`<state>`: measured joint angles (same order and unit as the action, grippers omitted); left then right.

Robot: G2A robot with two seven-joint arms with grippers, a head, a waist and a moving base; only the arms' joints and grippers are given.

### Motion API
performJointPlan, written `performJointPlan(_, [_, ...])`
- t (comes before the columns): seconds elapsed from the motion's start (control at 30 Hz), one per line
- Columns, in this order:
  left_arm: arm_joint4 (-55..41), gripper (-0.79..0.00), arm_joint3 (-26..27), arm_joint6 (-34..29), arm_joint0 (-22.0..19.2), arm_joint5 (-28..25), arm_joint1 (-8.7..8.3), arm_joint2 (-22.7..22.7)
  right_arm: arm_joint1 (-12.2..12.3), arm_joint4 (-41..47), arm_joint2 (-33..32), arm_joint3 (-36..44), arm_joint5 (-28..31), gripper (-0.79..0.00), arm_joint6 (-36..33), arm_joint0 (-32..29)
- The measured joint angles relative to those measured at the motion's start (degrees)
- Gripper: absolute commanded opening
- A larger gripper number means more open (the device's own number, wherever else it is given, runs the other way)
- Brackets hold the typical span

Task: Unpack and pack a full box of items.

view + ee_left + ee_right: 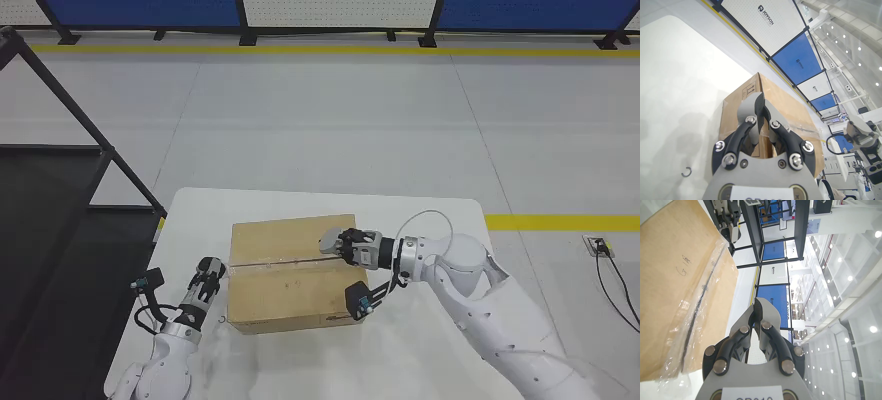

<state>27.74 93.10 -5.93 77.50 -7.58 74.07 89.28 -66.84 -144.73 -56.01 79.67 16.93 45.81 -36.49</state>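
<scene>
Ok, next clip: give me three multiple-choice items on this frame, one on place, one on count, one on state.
1. Where is the right end effector?
A. Over the box top, by its seam
B. Beside the box's left wall
C. Down at the floor

2. How many boxes stand on the table?
A. One
B. Two
C. Three

3. The box's top flaps are:
A. Open
B. Closed under clear tape
C. Torn off

Key: 1 A, the top view shows it above the seam; 2 A, a single brown box stands there; 3 B, tape runs along the shut seam.
</scene>
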Motion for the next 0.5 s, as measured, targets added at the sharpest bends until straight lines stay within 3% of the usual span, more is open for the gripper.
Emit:
performJointPlan(0.23, [0.24,-0.785,-1.5,-0.32,-0.2,0.13,0.08,-1.3,2.99,-4.59,-8.44,6.75,4.49,-0.785,-4.92,-8.29])
performJointPlan(0.5, [1.22,-0.785,-1.11,-0.3,-0.26,0.59,0.21,-3.06,4.08,-5.08,-11.42,3.01,10.44,-0.785,-8.94,-9.77])
